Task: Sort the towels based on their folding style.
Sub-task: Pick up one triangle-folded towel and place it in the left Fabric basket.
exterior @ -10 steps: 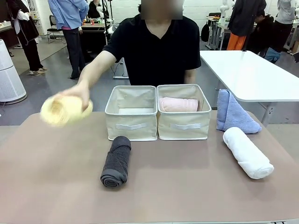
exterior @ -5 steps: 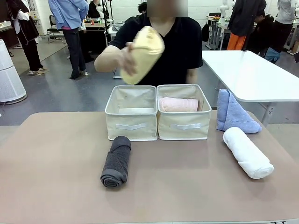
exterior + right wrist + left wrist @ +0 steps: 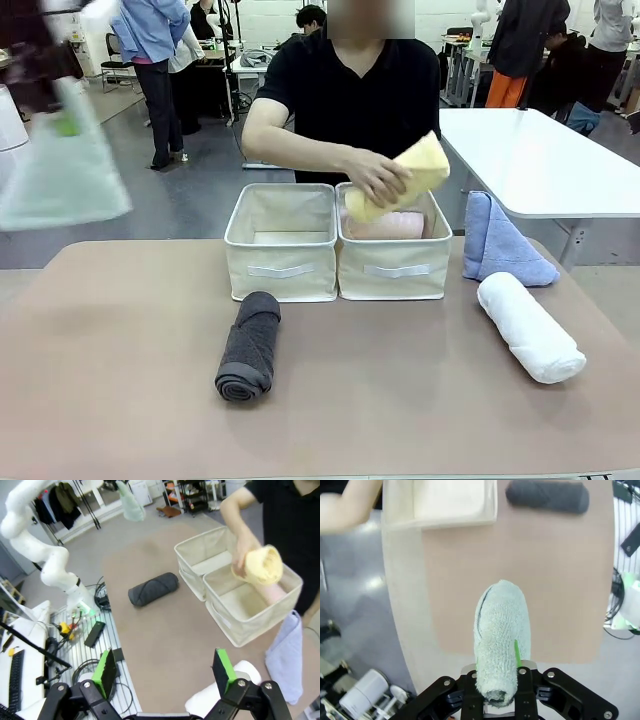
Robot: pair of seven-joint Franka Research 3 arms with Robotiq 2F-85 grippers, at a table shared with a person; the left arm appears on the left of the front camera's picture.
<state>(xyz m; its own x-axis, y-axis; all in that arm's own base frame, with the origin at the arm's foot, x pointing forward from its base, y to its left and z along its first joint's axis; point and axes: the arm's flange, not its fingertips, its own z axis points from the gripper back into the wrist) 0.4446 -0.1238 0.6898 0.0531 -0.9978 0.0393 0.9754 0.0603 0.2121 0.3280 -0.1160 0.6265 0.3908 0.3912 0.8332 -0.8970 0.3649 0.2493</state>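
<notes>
A person's hand holds the yellow rolled towel (image 3: 400, 178) (image 3: 261, 565) just over the right bin (image 3: 395, 272), where the pink roll (image 3: 388, 226) lies. On the table lie the dark grey roll (image 3: 248, 347) (image 3: 547, 497) (image 3: 152, 588), the white roll (image 3: 530, 326) and the folded periwinkle towel (image 3: 500, 245). My left gripper (image 3: 496, 680) is shut on the light teal towel (image 3: 499, 630), which hangs blurred high at the left (image 3: 60, 170). My right gripper (image 3: 165, 670) stands open and empty above the table's near right.
The left cream bin (image 3: 280, 272) (image 3: 440, 502) stands beside the right one at the table's far middle. A white table (image 3: 540, 160) stands behind at the right. Cables and gear (image 3: 90, 630) lie beside the table. People stand in the background.
The person has brought the yellow roll from above the left bin down to the right bin. My left arm has swung into the front view's upper left with the teal towel.
</notes>
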